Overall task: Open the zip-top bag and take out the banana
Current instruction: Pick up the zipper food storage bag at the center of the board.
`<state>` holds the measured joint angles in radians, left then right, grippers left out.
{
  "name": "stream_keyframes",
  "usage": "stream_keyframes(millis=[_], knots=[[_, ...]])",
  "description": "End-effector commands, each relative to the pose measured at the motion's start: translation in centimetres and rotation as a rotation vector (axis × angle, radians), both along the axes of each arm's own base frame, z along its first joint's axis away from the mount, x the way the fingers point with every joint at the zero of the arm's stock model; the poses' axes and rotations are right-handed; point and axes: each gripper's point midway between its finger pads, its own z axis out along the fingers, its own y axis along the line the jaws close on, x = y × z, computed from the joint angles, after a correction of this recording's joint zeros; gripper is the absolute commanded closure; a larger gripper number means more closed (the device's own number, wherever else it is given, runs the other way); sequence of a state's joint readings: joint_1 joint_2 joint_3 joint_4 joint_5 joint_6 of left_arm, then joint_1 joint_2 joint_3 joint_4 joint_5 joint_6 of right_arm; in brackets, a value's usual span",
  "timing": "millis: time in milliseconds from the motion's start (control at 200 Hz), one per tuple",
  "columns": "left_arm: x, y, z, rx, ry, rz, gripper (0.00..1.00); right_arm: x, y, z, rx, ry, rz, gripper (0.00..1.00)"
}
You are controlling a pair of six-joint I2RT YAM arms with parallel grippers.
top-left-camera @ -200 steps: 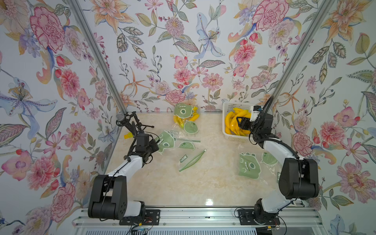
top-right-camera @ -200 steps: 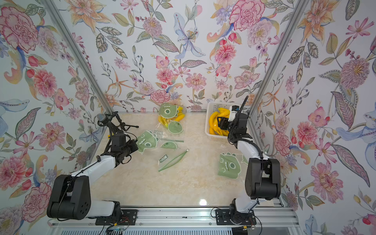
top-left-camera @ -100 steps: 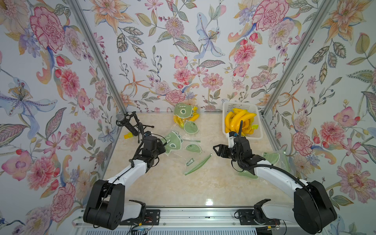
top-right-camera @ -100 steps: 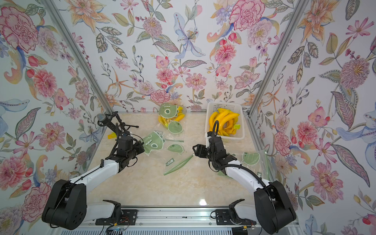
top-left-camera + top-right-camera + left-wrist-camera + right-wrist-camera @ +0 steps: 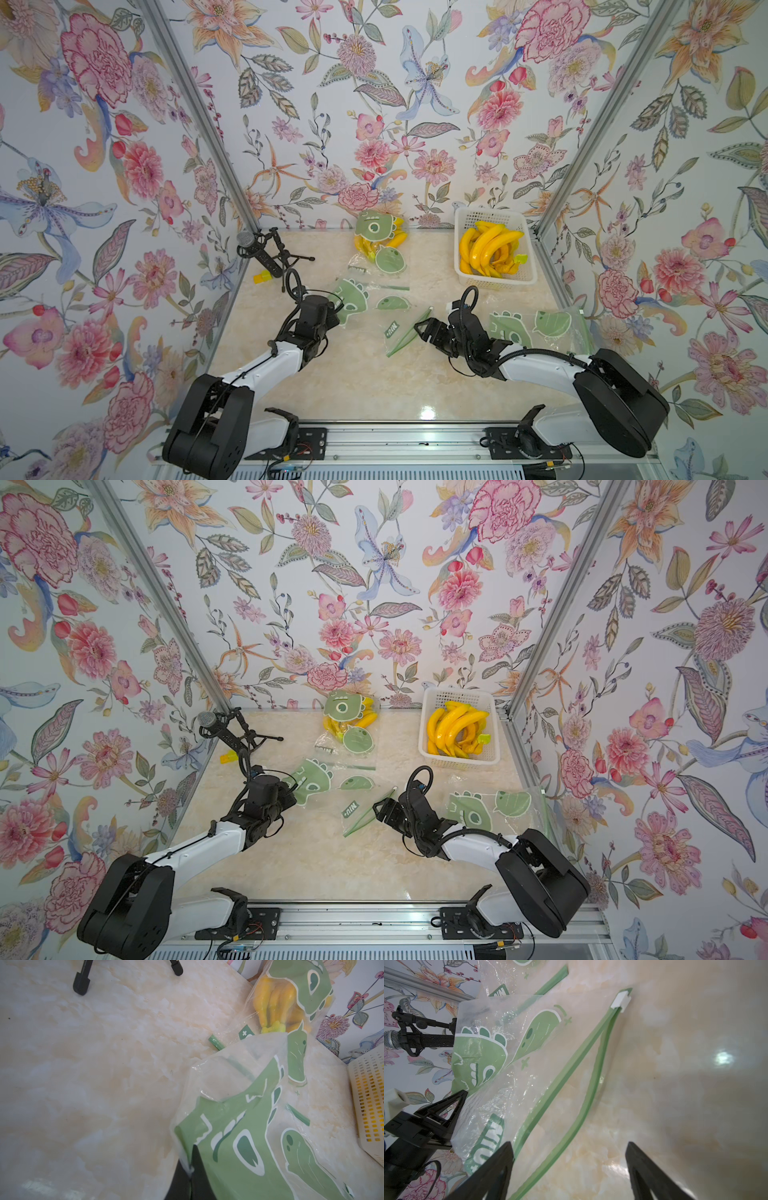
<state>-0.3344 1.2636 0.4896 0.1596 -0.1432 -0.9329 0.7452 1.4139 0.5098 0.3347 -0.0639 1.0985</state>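
In both top views, your left gripper (image 5: 337, 309) pinches a corner of the zip-top bag (image 5: 374, 314) at mid-table. The bag stretches from that corner toward your right gripper (image 5: 420, 329), its mouth facing those spread, empty jaws. Bananas (image 5: 486, 249) sit in the basket (image 5: 488, 216). The left wrist view confirms the pinch on plastic. The right wrist view shows the zip strip (image 5: 562, 1076) parted; the bag looks empty, though creases may hide something. Likely next: clear it, then open the full bag (image 5: 376, 226) by the back wall.
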Motion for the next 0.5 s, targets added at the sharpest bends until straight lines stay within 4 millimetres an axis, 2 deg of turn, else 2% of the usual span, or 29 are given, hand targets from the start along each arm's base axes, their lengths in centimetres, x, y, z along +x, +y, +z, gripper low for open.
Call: stream_keyframes(millis=[0,200,350,440,495], knots=[[-0.2,0.5,0.0,-0.003,-0.021,0.048,1.0,0.4,2.4,1.6,0.13,0.008,-0.027,0.15],[-0.4,0.1,0.0,-0.002,-0.021,0.038,1.0,0.1,3.7,-0.2,0.173,0.072,-0.044,0.13],[-0.5,-0.3,0.0,-0.006,-0.022,0.03,1.0,0.5,4.9,-1.0,0.228,0.087,-0.042,0.13],[-0.7,-0.4,0.0,-0.007,-0.023,0.028,1.0,1.2,5.6,-0.9,0.249,0.063,-0.038,0.23],[-0.8,-0.5,-0.1,-0.008,-0.021,0.028,1.0,1.6,5.9,-1.0,0.248,0.059,-0.036,0.34]])
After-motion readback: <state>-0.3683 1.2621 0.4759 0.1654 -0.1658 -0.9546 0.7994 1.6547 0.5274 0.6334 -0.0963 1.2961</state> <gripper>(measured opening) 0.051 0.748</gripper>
